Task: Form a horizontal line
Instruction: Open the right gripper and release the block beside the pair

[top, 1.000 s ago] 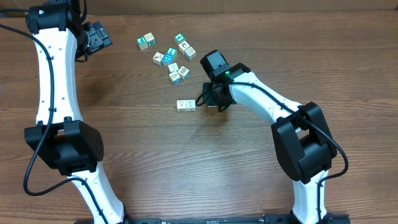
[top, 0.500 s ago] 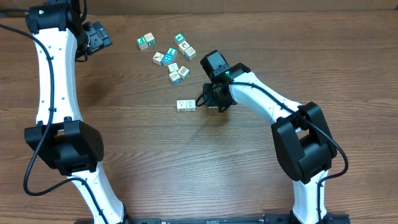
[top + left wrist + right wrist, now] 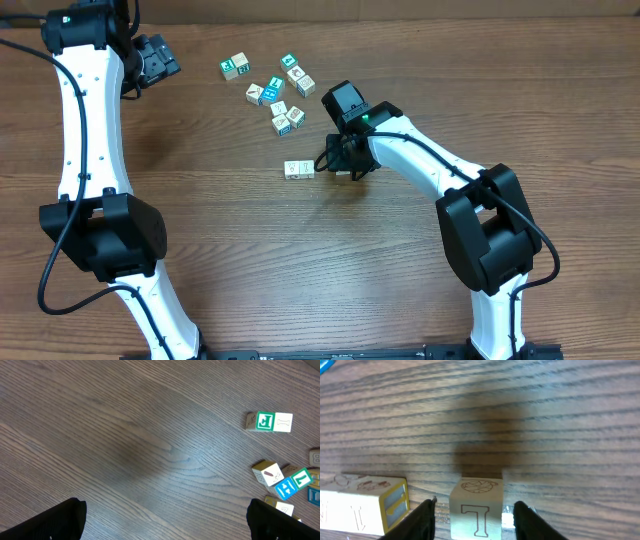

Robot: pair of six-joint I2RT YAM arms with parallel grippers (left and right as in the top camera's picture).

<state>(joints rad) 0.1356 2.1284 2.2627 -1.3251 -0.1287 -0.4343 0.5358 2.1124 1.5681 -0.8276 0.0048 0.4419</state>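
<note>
The horizontal line (image 3: 299,169) is a short row of pale cubes lying mid-table. Just right of it, my right gripper (image 3: 343,166) points down at the table. In the right wrist view a pale cube with a brown-outlined letter (image 3: 476,508) stands on the wood between the fingers (image 3: 422,521), with a gap on each side, so the gripper (image 3: 476,522) is open. The row's end cube (image 3: 367,502), with a yellow-framed side, sits left of the left finger, apart from the lettered cube. My left gripper (image 3: 160,60) hangs wide open at the far left; (image 3: 167,527) nothing is between its fingers.
Several loose teal-and-white cubes (image 3: 275,88) lie scattered behind the row, between the two arms. Some show at the right edge of the left wrist view (image 3: 269,421). Both arm bases stand near the front edge of the wooden table (image 3: 250,260).
My right gripper's jaws have spread apart from the lettered cube, which stays on the table. Neither arm has shifted.
</note>
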